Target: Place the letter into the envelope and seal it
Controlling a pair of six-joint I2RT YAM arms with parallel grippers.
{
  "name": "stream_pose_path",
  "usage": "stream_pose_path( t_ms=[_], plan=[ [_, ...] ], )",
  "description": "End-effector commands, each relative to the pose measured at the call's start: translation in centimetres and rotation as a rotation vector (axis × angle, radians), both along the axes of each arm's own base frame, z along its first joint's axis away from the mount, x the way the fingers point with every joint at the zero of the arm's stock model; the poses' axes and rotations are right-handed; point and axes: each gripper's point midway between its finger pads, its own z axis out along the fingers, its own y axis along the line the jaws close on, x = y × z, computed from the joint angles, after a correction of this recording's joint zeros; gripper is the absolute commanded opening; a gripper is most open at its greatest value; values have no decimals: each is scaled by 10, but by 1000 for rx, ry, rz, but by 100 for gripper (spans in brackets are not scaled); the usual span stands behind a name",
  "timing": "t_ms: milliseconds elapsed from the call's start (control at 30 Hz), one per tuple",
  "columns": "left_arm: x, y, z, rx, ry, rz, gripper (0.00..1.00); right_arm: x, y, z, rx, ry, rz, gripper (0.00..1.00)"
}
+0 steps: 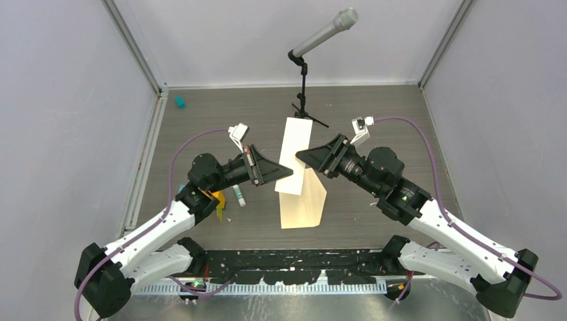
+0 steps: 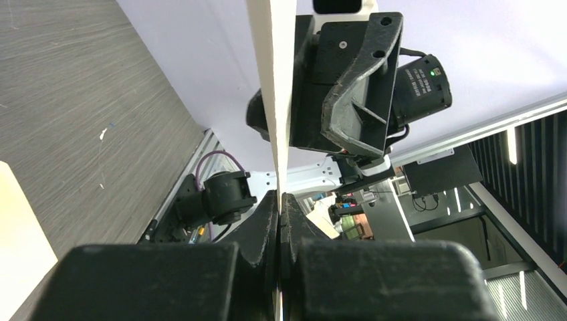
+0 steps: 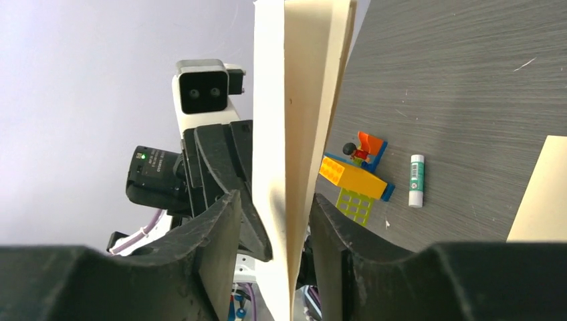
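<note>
The letter point(image 1: 294, 137) is held above the bench point(image 1: 381, 114), clamped in the closed left gripper point(image 1: 290, 172). The right gripper point(image 1: 298, 157) is spread apart around its edge. The envelope point(image 1: 305, 207) is laid flat below.

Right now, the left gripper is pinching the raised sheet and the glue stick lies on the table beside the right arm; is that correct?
Not quite: the glue stick lies on the table beside the left arm, as the top external view shows. The left gripper is pinching the raised sheet.
</note>
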Motion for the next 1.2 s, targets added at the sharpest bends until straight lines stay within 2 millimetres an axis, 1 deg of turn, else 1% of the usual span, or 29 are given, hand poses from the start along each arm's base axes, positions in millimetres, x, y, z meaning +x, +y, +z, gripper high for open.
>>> stream_pose_path(
  t_ms=[0, 67, 167, 333, 367, 467, 500, 567, 600, 633, 667, 700, 733, 833, 867, 933, 1067, 1167],
  plan=[
    [2, -2, 6, -33, -38, 0, 0, -2, -1, 27, 61, -54, -2, 45],
    [4, -5, 3, -31, -33, -6, 0, -2, 1, 23, 57, -47, 6, 41],
    [6, -8, 4, -49, -33, -13, 0, 0, 0, 17, 31, -48, -2, 36],
    [9, -9, 5, -52, -29, -9, 0, 2, -3, 15, 0, -64, -17, 25],
    [10, -10, 5, -52, -26, -8, 0, 3, -2, 16, -4, -65, -18, 21],
    [11, -11, 6, -54, -22, -9, 0, 5, -5, 5, -54, -45, -34, 5],
    [11, -10, 6, -53, -26, -6, 3, 10, -9, 2, -75, -45, -71, 2],
    [11, -10, 3, -37, -33, -1, 18, 14, -15, -6, -133, -44, -100, 1],
    [13, -9, -2, -15, -21, 9, 24, 16, -18, -7, -152, -48, -112, 1],
    [13, -8, -9, 20, -17, 24, 32, 18, -21, -10, -182, -51, -124, 1],
    [17, -5, -19, 80, -24, 53, 40, 19, -25, -13, -212, -57, -137, 1],
    [22, -1, -35, 159, 2, 92, 45, 22, -30, -18, -254, -67, -152, 0],
    [26, 6, -50, 239, 20, 139, 49, 24, -35, -24, -295, -66, -163, 0],
    [37, 34, -101, 510, 93, 263, 57, 31, -50, -49, -389, -28, -178, 0],
    [38, 42, -116, 583, 109, 286, 59, 33, -52, -58, -404, -7, -164, 1],
    [39, 52, -140, 682, 136, 309, 59, 38, -58, -79, -437, 38, -155, 1],
    [45, 54, -173, 745, 183, 325, 59, 40, -63, -123, -513, 107, -101, 0],
    [53, 50, -192, 772, 194, 325, 58, 45, -60, -158, -568, 167, -57, 1]
  ],
)
